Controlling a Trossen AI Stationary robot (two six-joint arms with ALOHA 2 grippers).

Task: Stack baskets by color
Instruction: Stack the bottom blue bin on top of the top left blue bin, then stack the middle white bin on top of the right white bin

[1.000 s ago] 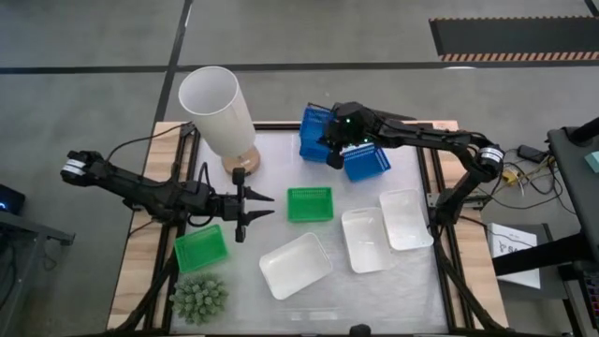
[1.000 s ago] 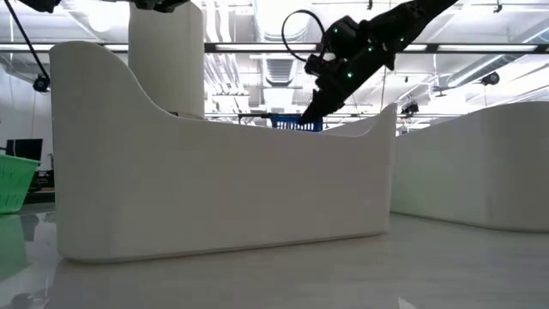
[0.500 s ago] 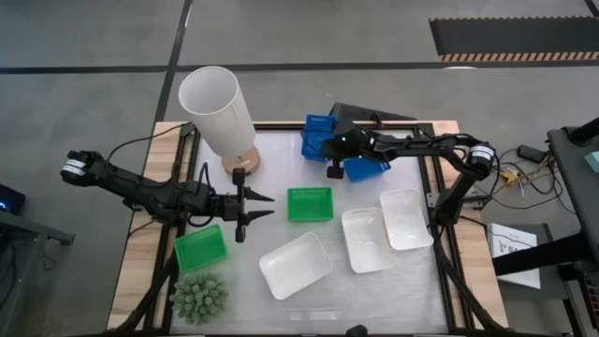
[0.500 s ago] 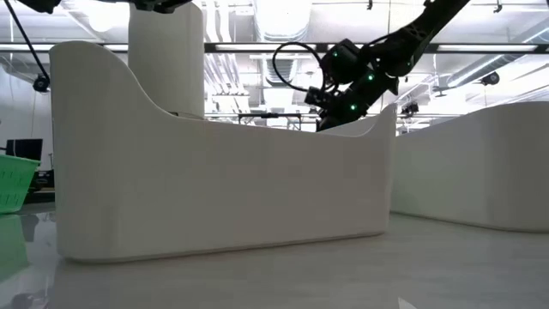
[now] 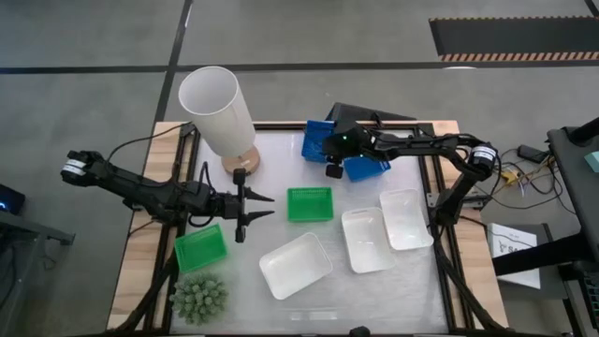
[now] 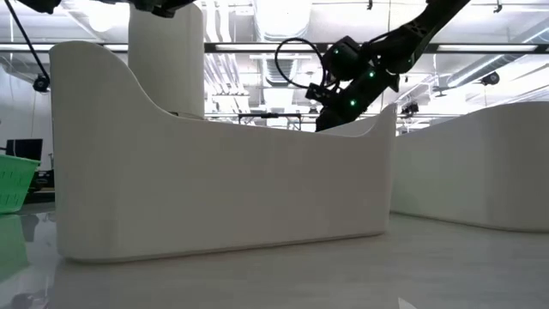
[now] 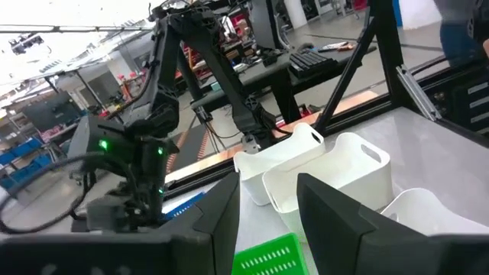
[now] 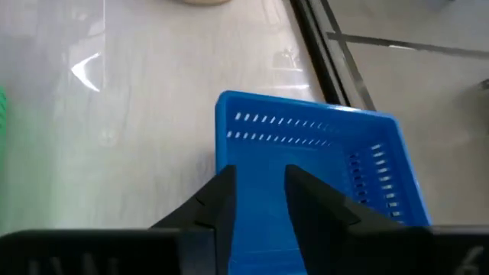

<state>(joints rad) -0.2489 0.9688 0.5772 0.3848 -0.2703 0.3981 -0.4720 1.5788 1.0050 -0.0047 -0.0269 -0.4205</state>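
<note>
- Two blue baskets show at the far side of the bench, to the right of the tall white cylinder lamp: one blue basket lies nearer the lamp, and a second blue basket sits just beside it on the side away from the lamp; whether the two touch or overlap is hidden by the arm.
- The right pincer hangs over the near edge of the first blue basket; in the right wrist view its two dark fingers stand a little apart with the blue mesh basket right beneath and between them. They no longer grip the basket wall.
- One green basket lies toward the middle of the bench, to the near right of the lamp; another green basket sits nearer than the lamp base, beside the spiky green plant.
- Three white baskets lie well to the near right of the lamp: one white basket, a middle white basket, and a farthest white basket.
- The left pincer waits in front of the lamp base, between the two green baskets, its fingers parted and holding nothing.
</note>
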